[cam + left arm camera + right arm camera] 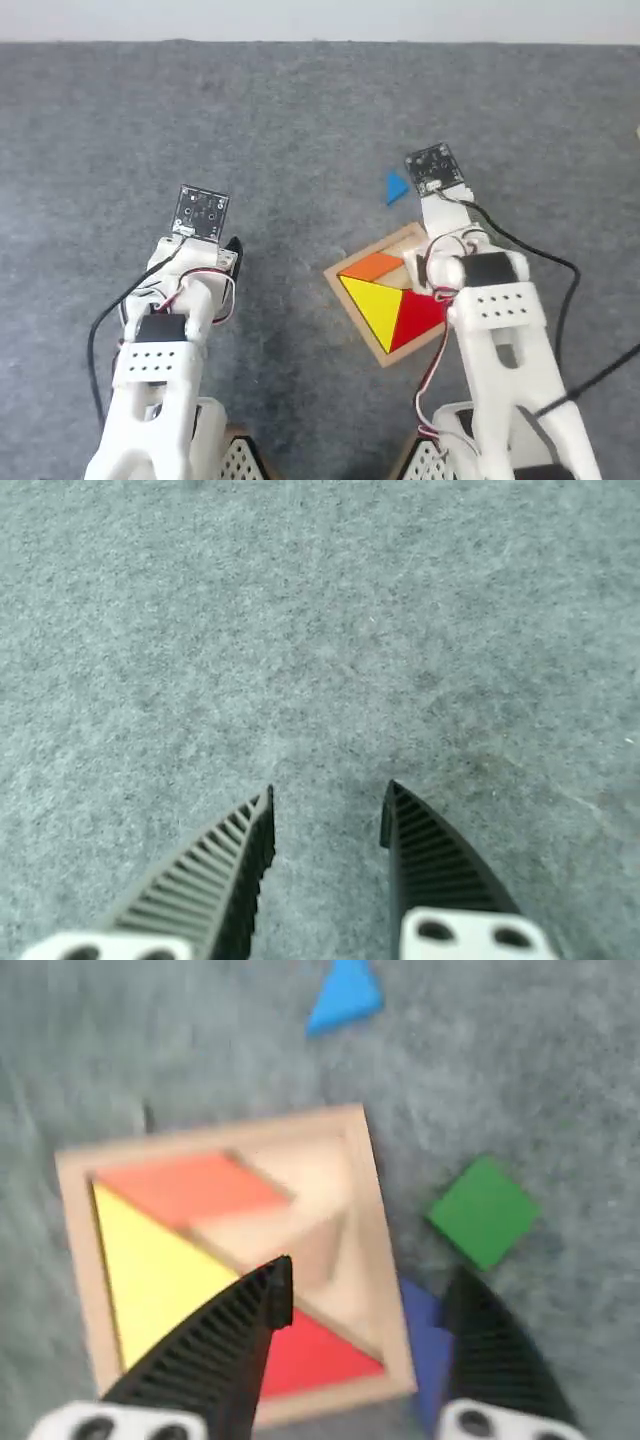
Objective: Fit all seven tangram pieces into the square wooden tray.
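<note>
The right claw (372,1278) hangs with its jaws spread and nothing between them, above the right side of the tray (250,1126). Under one finger lies the red triangle (320,1355), with the yellow triangle (150,1270) beside it and the orange piece (190,1188) just beyond; all three sit inside the tray. The rest of the tray floor is bare wood. Under the other finger, just outside the rim, a dark blue piece (425,1320) peeks out. A little farther off lies the green square (485,1210), and well beyond the tray's far rim the light blue triangle (345,995).

The step in hand is probably fetching a loose piece. The dark blue one is closest, but it lies against the rim, so the claw should straddle its free edges and come straight down, to avoid knocking the tray and the seated pieces.

The left claw (330,792) hovers open and empty over the grey mat (300,600).
</note>
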